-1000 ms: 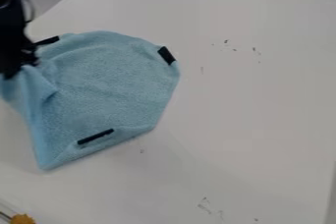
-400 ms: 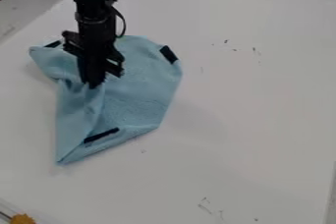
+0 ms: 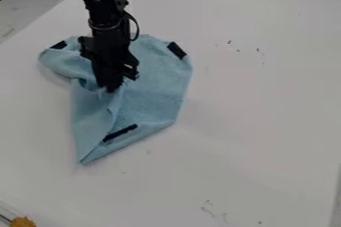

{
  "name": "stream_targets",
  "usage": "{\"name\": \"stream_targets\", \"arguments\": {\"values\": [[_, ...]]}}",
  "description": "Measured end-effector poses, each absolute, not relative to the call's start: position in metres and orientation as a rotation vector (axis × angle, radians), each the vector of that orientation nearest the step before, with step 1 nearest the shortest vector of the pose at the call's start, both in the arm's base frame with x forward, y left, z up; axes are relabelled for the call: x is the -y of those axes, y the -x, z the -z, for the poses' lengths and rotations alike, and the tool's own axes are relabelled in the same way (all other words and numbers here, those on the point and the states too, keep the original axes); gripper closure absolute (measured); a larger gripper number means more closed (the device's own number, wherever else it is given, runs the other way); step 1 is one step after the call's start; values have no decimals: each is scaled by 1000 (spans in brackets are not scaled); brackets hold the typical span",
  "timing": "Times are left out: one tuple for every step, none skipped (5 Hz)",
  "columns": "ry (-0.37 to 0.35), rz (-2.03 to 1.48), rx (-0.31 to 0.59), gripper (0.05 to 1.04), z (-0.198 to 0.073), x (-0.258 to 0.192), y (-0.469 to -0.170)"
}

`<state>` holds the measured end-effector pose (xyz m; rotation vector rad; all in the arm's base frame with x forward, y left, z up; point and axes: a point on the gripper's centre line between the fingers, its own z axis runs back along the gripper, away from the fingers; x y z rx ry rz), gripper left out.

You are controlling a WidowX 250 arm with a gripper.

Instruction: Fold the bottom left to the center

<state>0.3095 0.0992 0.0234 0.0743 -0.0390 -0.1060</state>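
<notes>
One black gripper [image 3: 112,87] pinches one blue cloth [image 3: 156,81]

The cloth lies left of centre, folds gathered at the closed fingers. It bears three black strips [image 3: 120,133]. Scattered dark marks dot the white tabletop [image 3: 266,121]; grey floor [image 3: 27,9] shows behind.

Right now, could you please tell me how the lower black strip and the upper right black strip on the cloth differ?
The lower black strip looks longer and thinner; the upper right black strip looks shorter and wider. The lower strip slants up toward the right, while the upper right strip slants down toward the right. Both lie on the blue cloth.
</notes>
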Motion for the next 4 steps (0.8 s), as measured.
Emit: {"name": "stream_targets", "arguments": {"values": [[-72, 138, 55, 557, -25, -87, -313], [-101, 138, 87, 238, -53, -72, -314], [-117, 107, 78, 75, -76, -61, -311], [-112, 106, 78, 76, -82, -53, -313]]}}
